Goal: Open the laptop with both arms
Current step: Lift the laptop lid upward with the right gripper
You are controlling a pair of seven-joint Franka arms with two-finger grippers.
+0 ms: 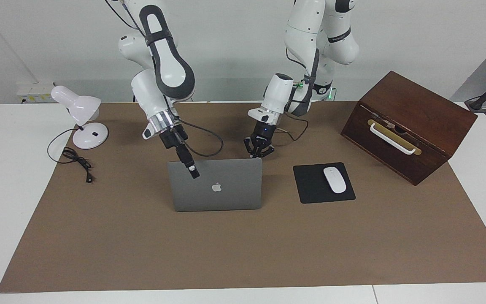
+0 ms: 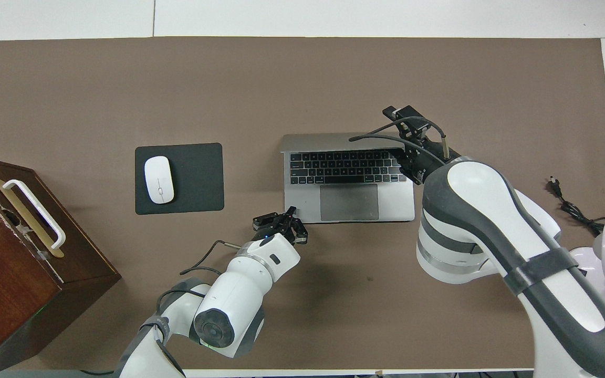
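On brown matting mid-table, thin silver laptop (image 1: 216, 185) standing open, black keyboard facing the robots, right gripper (image 1: 192, 169) at the raised lid's top corner, finger spread impossible to tell, left gripper (image 1: 259, 151) spread wide over the base's corner, white mouse (image 1: 335, 180) on black pad (image 1: 310, 185) beside it.

A white mouse (image 1: 335, 180) lies on a black mouse pad (image 1: 310, 185) on my tabletop (image 1: 226, 253). A wooden box (image 1: 411, 122) stands at one end, a white lamp (image 1: 80, 118) with its black cord (image 1: 76, 162) at the other.
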